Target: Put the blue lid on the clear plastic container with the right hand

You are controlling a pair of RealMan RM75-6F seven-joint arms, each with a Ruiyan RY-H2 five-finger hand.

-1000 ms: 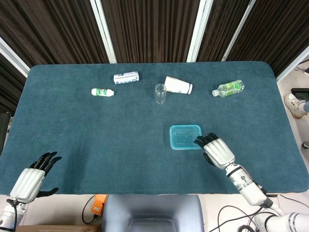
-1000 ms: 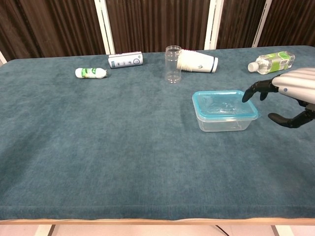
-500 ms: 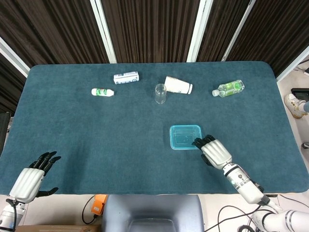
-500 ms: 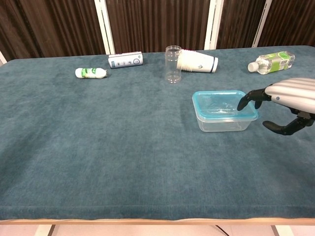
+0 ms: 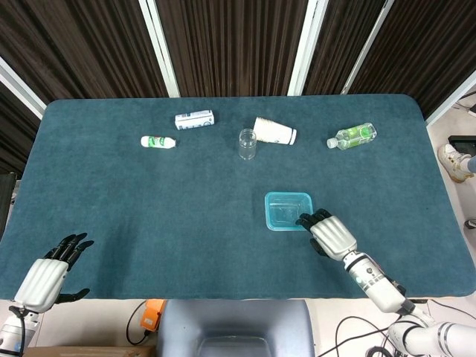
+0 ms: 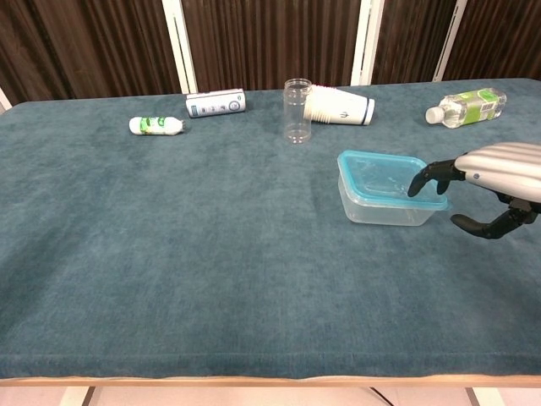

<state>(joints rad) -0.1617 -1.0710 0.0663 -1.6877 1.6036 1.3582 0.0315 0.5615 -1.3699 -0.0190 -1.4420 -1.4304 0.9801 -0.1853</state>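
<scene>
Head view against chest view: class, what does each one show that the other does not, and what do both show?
Only the head view shows the left hand, open near the table's front edge, and the chair below it. Only the chest view shows the container's clear side wall beneath the lid, which sits tilted. Both show the right hand with fingertips at the lid's corner, the green bottle, the cup stack and the clear jar.
</scene>
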